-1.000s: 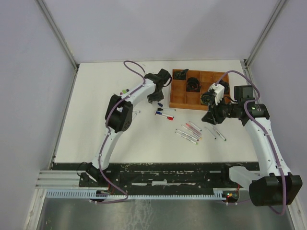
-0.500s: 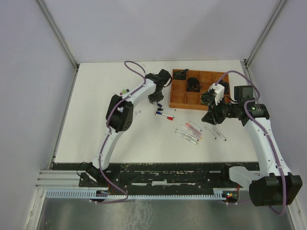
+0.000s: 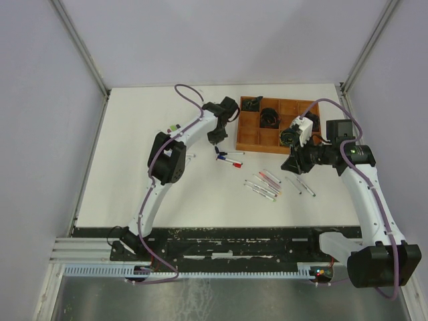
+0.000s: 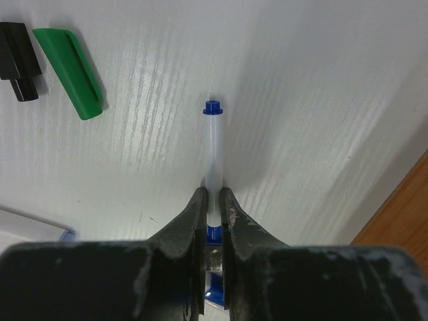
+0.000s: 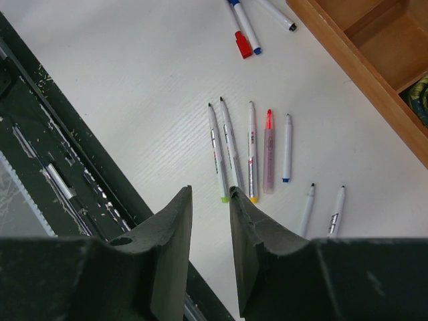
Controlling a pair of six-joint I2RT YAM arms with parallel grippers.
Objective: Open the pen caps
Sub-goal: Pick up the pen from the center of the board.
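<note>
At the near edge of the counter [image 3: 134, 187] runs a black rail [image 3: 221, 234]. A little farther in, right of the middle, a row of pens [image 5: 252, 150] lies side by side, with two more pens [image 5: 322, 207] just to their right. The right fingers [image 5: 182, 210] hang in the air above these pens. They are apart with a gap between them, they hold nothing, and they touch no pen. Farther back and to the left lie a pen with a red cap [image 5: 243, 45] and another pen with a blue end [image 5: 246, 27]. Close by, the left fingers [image 4: 198, 208] are down at the counter and squeezed on a blue pen [image 4: 212, 147]. This pen lies flat. One finger presses on each side of its pale barrel. Its small blue end sticks out past the fingertips. More blue shows deeper between the fingers, but I cannot tell if that is the cap. A green cap [image 4: 70, 73] and a black cap [image 4: 17, 60] lie loose on the counter, apart from this pen. Farthest back, on the right, sits the brown tray [image 5: 361, 70], with one corner near the left fingers.
</note>
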